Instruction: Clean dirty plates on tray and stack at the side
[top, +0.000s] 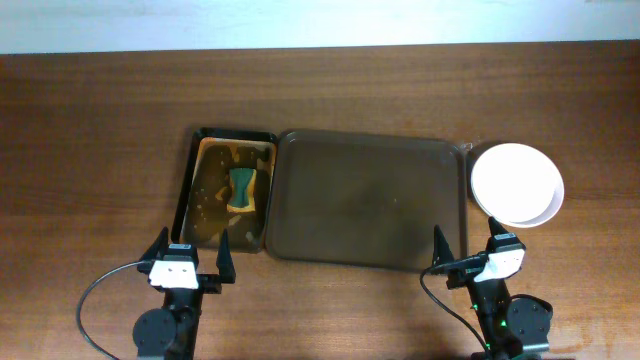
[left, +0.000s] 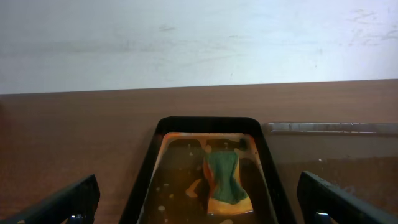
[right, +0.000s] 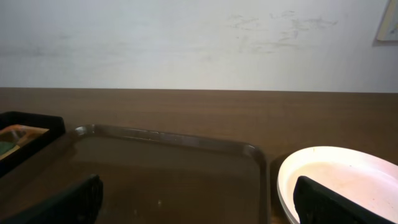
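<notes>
The white plates (top: 516, 183) lie stacked on the bare wood just right of the large dark brown tray (top: 368, 200); the stack also shows at the right of the right wrist view (right: 339, 177). The tray (right: 168, 168) holds no plates. My left gripper (top: 190, 250) is open and empty at the near edge, in front of the black tray. My right gripper (top: 468, 246) is open and empty near the tray's front right corner, its right finger just before the plate stack. The fingers of both show wide apart in their wrist views, left (left: 199, 208) and right (right: 199, 202).
A smaller black tray (top: 227, 190) with yellowish stains holds a green-yellow sponge (top: 243, 189), left of the brown tray and touching it; both show in the left wrist view, tray (left: 155, 162) and sponge (left: 225, 180). Bare wood lies on both sides. A white wall bounds the far edge.
</notes>
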